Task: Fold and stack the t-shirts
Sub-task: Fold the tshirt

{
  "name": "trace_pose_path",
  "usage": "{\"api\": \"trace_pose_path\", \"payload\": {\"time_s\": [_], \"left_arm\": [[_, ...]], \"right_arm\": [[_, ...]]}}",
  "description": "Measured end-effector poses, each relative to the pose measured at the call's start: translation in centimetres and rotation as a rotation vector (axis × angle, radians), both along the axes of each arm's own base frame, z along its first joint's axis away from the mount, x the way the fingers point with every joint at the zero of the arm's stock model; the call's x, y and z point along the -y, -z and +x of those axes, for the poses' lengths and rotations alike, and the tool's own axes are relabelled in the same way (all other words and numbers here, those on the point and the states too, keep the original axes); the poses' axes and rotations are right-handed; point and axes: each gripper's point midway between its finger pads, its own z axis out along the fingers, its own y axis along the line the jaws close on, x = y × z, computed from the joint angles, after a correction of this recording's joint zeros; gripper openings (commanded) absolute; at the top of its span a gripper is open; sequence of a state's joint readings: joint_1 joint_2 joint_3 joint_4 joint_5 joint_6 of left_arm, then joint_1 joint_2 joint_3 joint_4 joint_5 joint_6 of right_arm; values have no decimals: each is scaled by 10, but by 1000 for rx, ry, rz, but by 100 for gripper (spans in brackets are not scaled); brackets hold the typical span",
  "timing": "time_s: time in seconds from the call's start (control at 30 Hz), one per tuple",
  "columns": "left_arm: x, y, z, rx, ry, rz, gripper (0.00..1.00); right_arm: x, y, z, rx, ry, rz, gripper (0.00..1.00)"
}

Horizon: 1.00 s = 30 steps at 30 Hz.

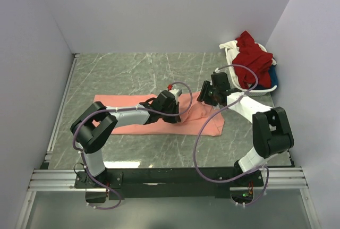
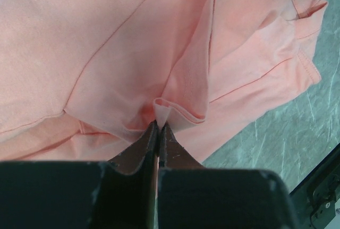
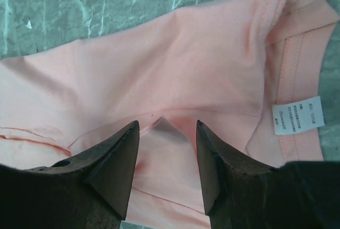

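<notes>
A salmon-pink t-shirt (image 1: 135,115) lies spread across the table's middle. It fills the left wrist view (image 2: 133,53) and the right wrist view (image 3: 175,64), where its white neck label (image 3: 297,117) shows at the right. My left gripper (image 1: 172,104) is shut, pinching a fold of the pink shirt at its tips (image 2: 158,124). My right gripper (image 1: 208,95) is open above the shirt's right end, its two fingertips (image 3: 130,133) spread either side of a raised fold of pink cloth (image 3: 166,128). Dark red (image 1: 254,56), white and blue shirts lie heaped at the back right.
A white slatted basket (image 1: 264,90) at the back right corner holds the heap of shirts. White walls close the table on three sides. A metal rail (image 1: 61,107) runs along the left edge. The green marbled tabletop (image 1: 133,72) shows behind the pink shirt.
</notes>
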<state>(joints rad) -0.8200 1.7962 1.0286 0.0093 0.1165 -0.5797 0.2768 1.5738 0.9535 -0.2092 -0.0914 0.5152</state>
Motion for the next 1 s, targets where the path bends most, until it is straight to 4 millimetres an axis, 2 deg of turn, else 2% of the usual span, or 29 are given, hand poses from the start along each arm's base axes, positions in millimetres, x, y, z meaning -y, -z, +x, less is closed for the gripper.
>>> {"api": "trace_pose_path", "payload": {"time_s": [0.1,0.17,0.3,0.43,0.53,0.7,0.87,1.0], "left_arm": [[-1,2,-1,1,3,3,5],[-1,3,-2,-1,5,5,5],[-1,4,-3,4,11,8,6],[-1,4,-3,4,10,9,7],[-2,4,-2,8,5,12,7],[-5,0,0,19,-9,17,10],[-8,-12,2,46,-32,8,16],[-12,-16,4,49,-59,13,23]], "right_arm": [[-3,8,3,-20,-7,4,54],[-3,14,2,-35,-10,3,48],[-5,17,1,-45,-15,10,22],[-5,17,-4,-43,-14,20,10],[-2,14,-17,-41,-14,25,7],[-2,-9,-32,14,-26,55,3],[-4,-30,-45,71,-46,90,2],[-6,-29,-63,74,-64,107,2]]}}
